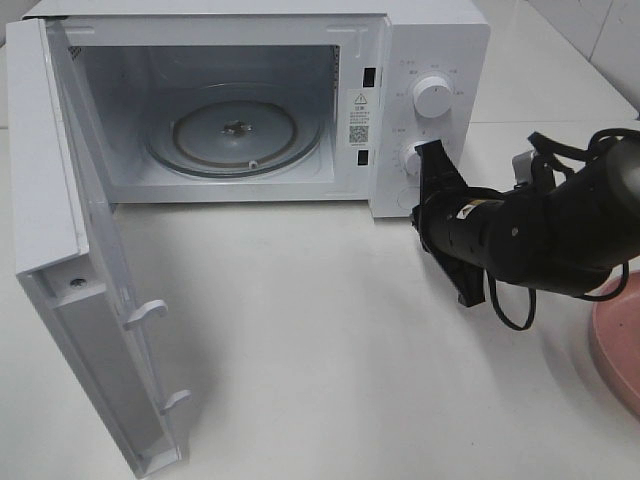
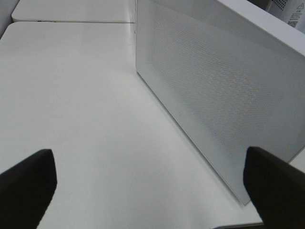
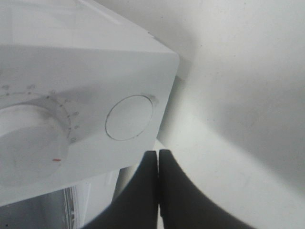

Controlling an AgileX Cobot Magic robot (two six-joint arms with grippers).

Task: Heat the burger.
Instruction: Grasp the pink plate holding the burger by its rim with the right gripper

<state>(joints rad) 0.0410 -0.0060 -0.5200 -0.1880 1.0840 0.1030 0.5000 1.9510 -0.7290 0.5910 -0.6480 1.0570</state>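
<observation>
The burger is out of view in every frame. The white microwave [image 1: 430,45] stands at the back with its door [image 1: 60,190] swung wide open to the left. Its glass turntable [image 1: 235,132] is bare. My right gripper [image 1: 432,152] is shut with nothing in it, its tips next to the lower knob [image 1: 412,158] of the control panel. In the right wrist view the right gripper [image 3: 158,153] sits just below the round button [image 3: 129,117], beside the knob [image 3: 28,138]. My left gripper [image 2: 148,162] is open and holds nothing, hovering over the table beside a white meshed panel [image 2: 224,95].
A round pink plate [image 1: 620,335] lies at the right edge of the table, partly under my right arm. The open door juts out toward the front left. White tabletop [image 1: 320,330] stretches in front of the microwave.
</observation>
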